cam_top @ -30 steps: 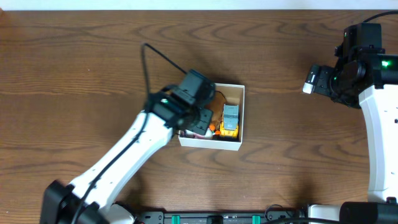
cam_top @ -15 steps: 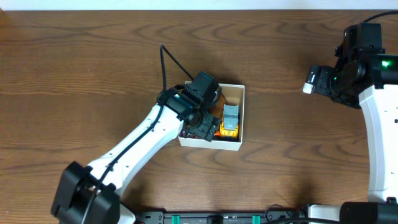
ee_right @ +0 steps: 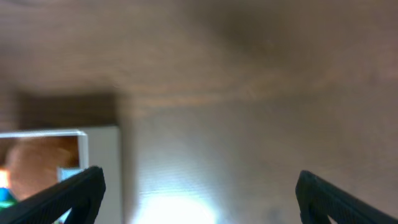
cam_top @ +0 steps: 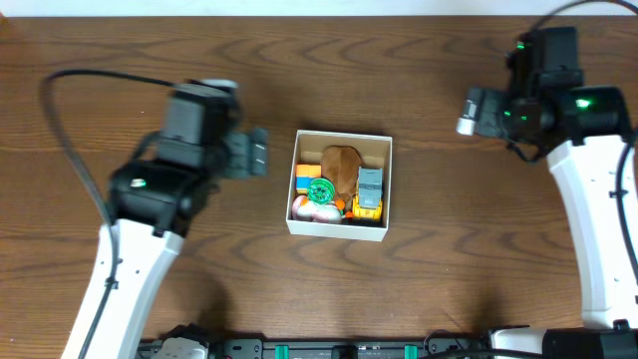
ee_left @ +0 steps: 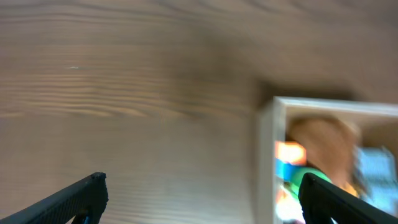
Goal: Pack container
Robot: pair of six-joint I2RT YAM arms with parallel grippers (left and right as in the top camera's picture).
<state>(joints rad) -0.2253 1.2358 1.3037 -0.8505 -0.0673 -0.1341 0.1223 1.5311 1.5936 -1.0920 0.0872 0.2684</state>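
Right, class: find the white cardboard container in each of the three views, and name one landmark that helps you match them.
Overhead: container at centre of the table.
Left wrist: container at the right edge, cut off.
Right wrist: container in the bottom left corner.
Shared landmark: the brown toy inside it, blurred in both wrist views.

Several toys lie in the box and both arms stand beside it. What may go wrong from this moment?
1. The container is crowded: the grey and yellow truck, the green round toy and the brown toy lie close together, so another piece pushed in may lift one out.
2. The open left end effector hangs high above the table, off to the left of the container; a low sideways move might shove the box.
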